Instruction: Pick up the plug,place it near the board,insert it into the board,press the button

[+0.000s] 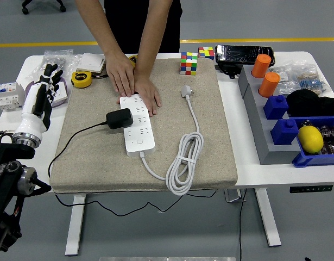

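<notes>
A black plug adapter [119, 118] lies on the beige mat [90, 163] against the left edge of the white power strip [138, 125], its black cord trailing left off the mat. The strip's own white plug [187, 91] and coiled white cable [183, 163] lie to its right. A person at the far side rests one hand [147, 97] on the strip's far end, the other hand [121, 74] just behind it. My left hand [44, 89] hovers over the table's left edge, fingers spread, holding nothing. My right arm is out of sight.
Far left hold a yellow tape measure [82, 79], white breaker [8, 96] and bags. A Rubik's cube [188, 63] sits at the mat's far edge. Right side: grey rack with orange cylinders [261, 66], blue bins [319, 157] and a lemon [310, 138].
</notes>
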You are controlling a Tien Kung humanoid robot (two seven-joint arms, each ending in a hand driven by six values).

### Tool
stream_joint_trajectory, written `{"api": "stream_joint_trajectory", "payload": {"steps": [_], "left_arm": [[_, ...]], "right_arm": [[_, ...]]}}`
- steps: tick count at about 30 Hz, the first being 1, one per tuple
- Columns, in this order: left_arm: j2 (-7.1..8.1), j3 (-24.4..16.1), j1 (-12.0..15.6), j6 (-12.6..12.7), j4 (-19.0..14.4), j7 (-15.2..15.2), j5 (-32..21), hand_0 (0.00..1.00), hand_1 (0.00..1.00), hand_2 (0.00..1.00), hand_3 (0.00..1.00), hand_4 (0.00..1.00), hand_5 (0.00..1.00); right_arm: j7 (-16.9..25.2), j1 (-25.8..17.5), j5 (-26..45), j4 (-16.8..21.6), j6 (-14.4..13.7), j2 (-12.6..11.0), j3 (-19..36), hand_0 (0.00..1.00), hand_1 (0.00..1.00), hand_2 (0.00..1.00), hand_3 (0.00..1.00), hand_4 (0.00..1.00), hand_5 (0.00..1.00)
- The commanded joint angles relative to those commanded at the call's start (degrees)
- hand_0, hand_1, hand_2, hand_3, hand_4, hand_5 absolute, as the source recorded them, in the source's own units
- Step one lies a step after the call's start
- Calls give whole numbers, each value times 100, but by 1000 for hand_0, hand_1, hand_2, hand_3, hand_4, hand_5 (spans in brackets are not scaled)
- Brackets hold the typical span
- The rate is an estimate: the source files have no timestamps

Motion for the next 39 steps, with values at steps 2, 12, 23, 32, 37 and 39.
{"api": "stream_joint_trajectory", "payload": {"steps": [2, 12, 23, 32, 37, 39], "left_arm": [[19, 187, -89, -27, 24, 104, 484, 993, 963, 915, 925, 998, 565], [-60, 1172, -688, -56, 584, 430, 2899, 998, 982, 925, 900, 998, 168], [-290, 1386, -935, 45, 1299, 422, 3994, 998, 983, 871, 833, 998, 127], [-393, 1392, -980, 111, 1693, 343, 3894, 998, 975, 842, 797, 998, 156], [-439, 1363, -1024, 166, 1795, 277, 3770, 995, 964, 801, 758, 998, 327], [-454, 1351, -1053, 183, 1841, 256, 3736, 995, 964, 801, 758, 998, 327]], "right_arm": [[-1, 3, -1, 0, 0, -2, 0, 830, 761, 755, 787, 998, 836], [-10, 6, -11, 0, 4, -11, -28, 830, 760, 755, 786, 998, 836], [-25, -1, -24, 0, 10, -30, -62, 830, 760, 755, 786, 998, 836], [-28, 1, -7, 0, 11, -40, -123, 830, 761, 755, 786, 998, 838], [-41, -2, -6, 0, 10, -45, -133, 830, 761, 755, 786, 998, 838], [-44, 2, 4, 0, 13, -45, -147, 830, 761, 755, 786, 998, 838]]}}
